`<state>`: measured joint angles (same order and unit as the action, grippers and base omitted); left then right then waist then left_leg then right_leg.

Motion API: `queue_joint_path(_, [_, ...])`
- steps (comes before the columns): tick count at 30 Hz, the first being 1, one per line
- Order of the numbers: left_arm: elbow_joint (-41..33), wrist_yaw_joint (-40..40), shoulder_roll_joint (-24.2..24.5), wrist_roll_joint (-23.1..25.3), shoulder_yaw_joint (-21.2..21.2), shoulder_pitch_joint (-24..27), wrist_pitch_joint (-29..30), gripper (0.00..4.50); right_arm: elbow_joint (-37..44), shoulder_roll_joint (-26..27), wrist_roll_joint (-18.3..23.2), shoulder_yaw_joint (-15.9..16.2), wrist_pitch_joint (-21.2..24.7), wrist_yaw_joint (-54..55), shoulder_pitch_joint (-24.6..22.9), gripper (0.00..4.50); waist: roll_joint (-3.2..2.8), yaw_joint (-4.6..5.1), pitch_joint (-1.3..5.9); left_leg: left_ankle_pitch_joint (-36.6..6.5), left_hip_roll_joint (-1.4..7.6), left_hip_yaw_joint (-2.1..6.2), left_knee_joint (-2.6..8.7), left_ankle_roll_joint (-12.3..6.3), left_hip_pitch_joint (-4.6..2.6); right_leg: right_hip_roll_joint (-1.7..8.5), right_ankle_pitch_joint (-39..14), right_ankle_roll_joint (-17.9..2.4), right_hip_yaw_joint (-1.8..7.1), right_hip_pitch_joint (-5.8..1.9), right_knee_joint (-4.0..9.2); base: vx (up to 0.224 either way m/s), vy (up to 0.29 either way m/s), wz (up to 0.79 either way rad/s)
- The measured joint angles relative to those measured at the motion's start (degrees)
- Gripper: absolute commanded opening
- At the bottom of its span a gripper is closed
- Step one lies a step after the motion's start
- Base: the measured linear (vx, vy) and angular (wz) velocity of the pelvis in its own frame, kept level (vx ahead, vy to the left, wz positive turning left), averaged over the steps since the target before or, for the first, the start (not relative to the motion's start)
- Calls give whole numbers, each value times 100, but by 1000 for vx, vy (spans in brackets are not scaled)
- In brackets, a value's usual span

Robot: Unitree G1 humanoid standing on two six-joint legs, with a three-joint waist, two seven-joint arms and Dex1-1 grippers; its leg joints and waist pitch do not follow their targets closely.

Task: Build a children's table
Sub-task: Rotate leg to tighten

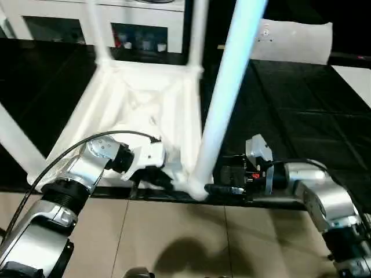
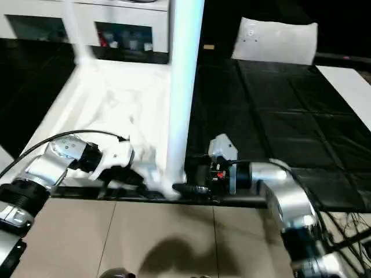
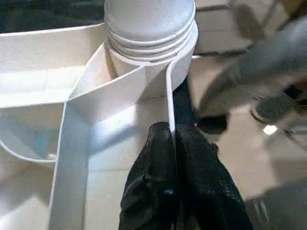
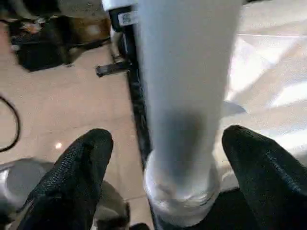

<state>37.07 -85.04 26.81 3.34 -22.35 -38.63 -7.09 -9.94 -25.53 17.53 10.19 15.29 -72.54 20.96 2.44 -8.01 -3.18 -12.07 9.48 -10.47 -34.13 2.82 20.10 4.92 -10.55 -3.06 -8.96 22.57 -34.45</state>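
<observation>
Where socket holds leg, upright

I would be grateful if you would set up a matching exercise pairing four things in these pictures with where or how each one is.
Things:
1. left gripper
2. right gripper
3. near leg
4. white cabinet

States:
A. stands upright in the corner socket of the upturned table top
B. stands at the far side, behind the table top
C. shut on the table top's rim
D. open, one finger on each side of the near leg's base

Pairs: 1-C, 2-D, 3-A, 4-B
</observation>
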Motion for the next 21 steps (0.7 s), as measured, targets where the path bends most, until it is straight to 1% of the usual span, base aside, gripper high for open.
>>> queue_joint_path(2, [-46, -164, 2, -19, -71, 3, -62, 0, -79, -8, 0, 92, -29, -128, 64, 365, 0, -51, 0, 0, 0, 0, -1, -1, 2, 0, 0, 0, 0, 0, 0, 0, 0, 0])
queue_joint_path(4, [-118, -317, 2, -14, -138, 3, -104, 0, -210, -11, -1, 182, -44, -356, 179, 346, 5, -72, 0, 0, 0, -2, -6, -1, 2, 2, 0, 0, 1, -3, -4, 0, 0, 0])
queue_joint_path(5, [-137, -360, 2, -15, -181, 2, -130, 0, -239, -31, -1, 213, -44, -445, 216, 346, 6, -75, 0, 0, 1, -2, -10, -2, 2, 3, 0, 0, 1, -6, -4, 0, 0, 0])
queue_joint_path(6, [-143, -399, 2, -15, -212, 2, -167, 0, -253, -53, -1, 224, -44, -519, 226, 325, 7, -84, 1, -2, 1, -2, -12, -2, 0, 3, 0, 1, 1, -10, -4, 0, 0, 0])
queue_joint_path(8, [-143, -443, -10, -10, -243, -7, -205, 0, -262, -67, 2, 291, -42, -668, 236, 312, 9, -81, 2, -3, 2, -2, -17, -2, -2, 3, -1, 2, 1, -14, -4, 0, 0, 0])
queue_joint_path(11, [-143, -490, -36, -1, -284, -21, -216, 0, -277, -67, 14, 423, -22, -838, 268, 280, 9, -77, 2, -3, 3, -2, -20, 0, -4, 3, -2, 6, 0, -19, -4, 0, 0, 0])
queue_joint_path(12, [-143, -497, -39, 8, -287, -21, -219, 0, -285, -67, 18, 445, -14, -890, 296, 280, 9, -76, 2, -3, 4, -2, -21, 0, -4, 3, -3, 7, 0, -20, -5, 0, 0, 0])
queue_joint_path(17, [-143, -509, -47, 19, -288, -22, -220, 0, -380, -65, 38, 499, -13, -1007, 376, 225, 12, -75, 4, -3, 5, -2, -23, 0, -6, 3, -11, 21, 0, -27, -4, 0, 0, 0])
queue_joint_path(18, [-142, -517, -46, 20, -289, -25, -227, 0, -399, -58, 37, 499, -27, -1021, 384, 225, 12, -72, 4, -3, 5, -2, -23, 0, -6, 3, -10, 19, 0, -28, -5, 0, 0, 0])
queue_joint_path(21, [-123, -517, -45, 23, -284, -29, -249, 0, -422, -45, 35, 499, -40, -1026, 395, 204, 12, -66, 4, -3, 6, -2, -23, 0, -7, 3, -10, 20, 0, -28, -6, 0, 0, 0])
